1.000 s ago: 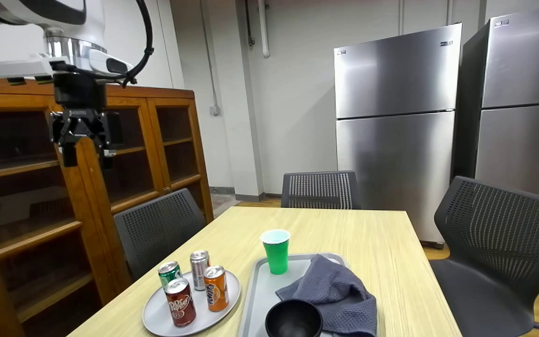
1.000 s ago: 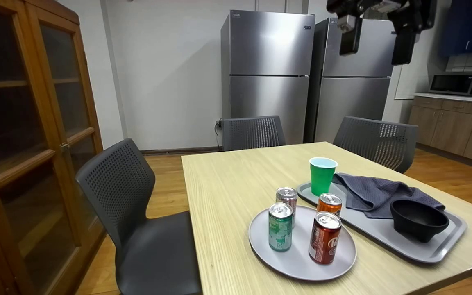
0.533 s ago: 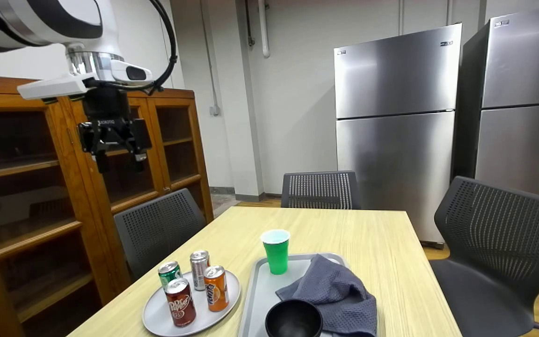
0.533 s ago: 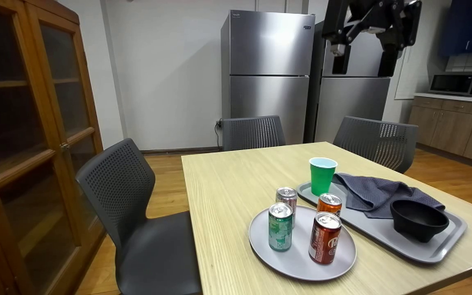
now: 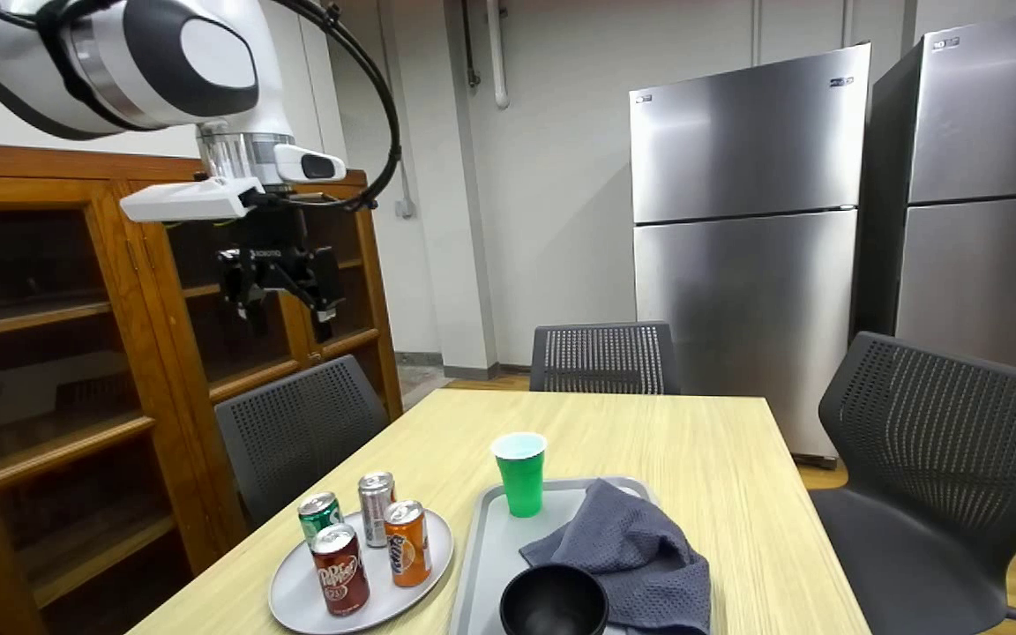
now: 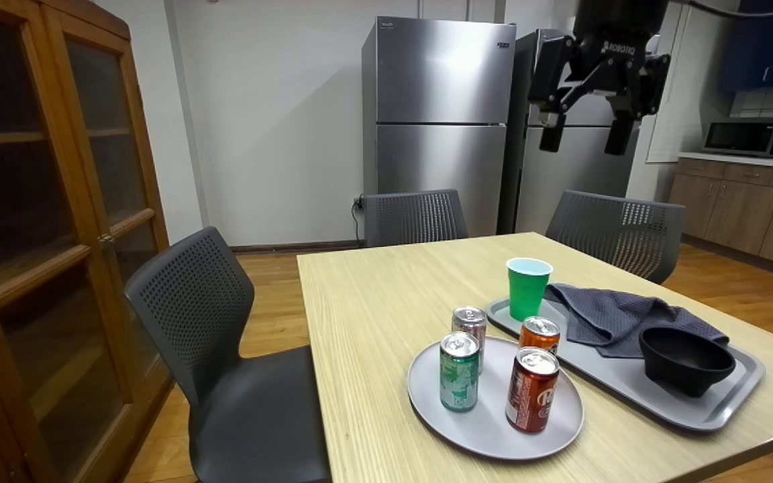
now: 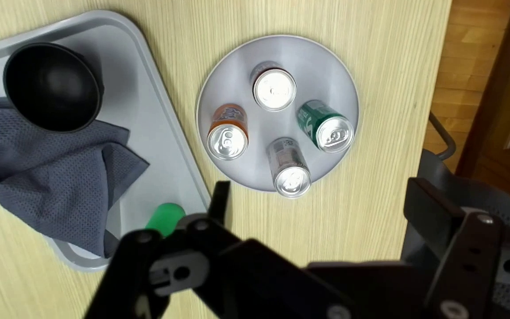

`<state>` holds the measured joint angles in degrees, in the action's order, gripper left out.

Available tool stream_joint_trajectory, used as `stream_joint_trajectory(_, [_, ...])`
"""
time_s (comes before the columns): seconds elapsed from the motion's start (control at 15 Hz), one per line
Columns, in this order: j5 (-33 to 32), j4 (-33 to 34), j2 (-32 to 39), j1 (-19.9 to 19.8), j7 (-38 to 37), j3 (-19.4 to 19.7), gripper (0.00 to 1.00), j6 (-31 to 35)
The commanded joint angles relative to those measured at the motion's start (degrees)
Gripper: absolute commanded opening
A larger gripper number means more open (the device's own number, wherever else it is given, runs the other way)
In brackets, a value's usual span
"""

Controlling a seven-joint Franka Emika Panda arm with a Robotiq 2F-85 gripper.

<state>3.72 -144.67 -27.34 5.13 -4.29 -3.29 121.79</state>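
The pale wooden bench (image 6: 373,315) lies well below the end effector (image 6: 584,139), which hangs spread wide with nothing between its tips. Any descent from there calls, I'd say, for a slow, upright line, clear of the grey tray (image 7: 144,110). Over the round grey plate (image 7: 326,75) the wide tips would need the gaps between neighbours. The green cup (image 6: 526,295) on the tray is probably light, so I'd steer around it. The four cans (image 6: 534,396) deserve a gentle squeeze; thin metal may dent.

They stand upright on the plate, near one another but apart, lids shining: a dark red can (image 5: 340,573), an orange can (image 5: 407,547), a green can (image 6: 459,376) and a silver can (image 5: 376,511).
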Motion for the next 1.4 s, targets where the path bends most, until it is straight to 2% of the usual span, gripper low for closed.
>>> stream_joint_trajectory(0.0, [-0.9, 1.1, 4.6, -1.6, 2.8, 1.3, 1.0, 4.7])
stream_joint_trajectory(0.73, [-2.9, 5.7, 19.1, -3.9, 2.1, 2.7, 1.0, 16.9])
stream_joint_trajectory(0.93, [-3.4, 8.6, 23.3, -4.4, 1.5, 3.0, 1.0, 18.1])
stream_joint_trajectory(1.07, [-2.6, 10.5, 25.2, -4.5, 1.8, 3.4, 1.0, 16.2])
stream_joint_trajectory(1.13, [-1.3, 10.9, 25.0, -4.4, 2.8, 3.5, 1.0, 14.9])
stream_joint_trajectory(1.2, [-1.9, 8.1, 23.6, -4.2, 2.2, 3.3, 1.0, 17.6])
stream_joint_trajectory(1.33, [-1.9, 9.1, 24.7, -4.3, 2.2, 3.5, 1.0, 17.2])
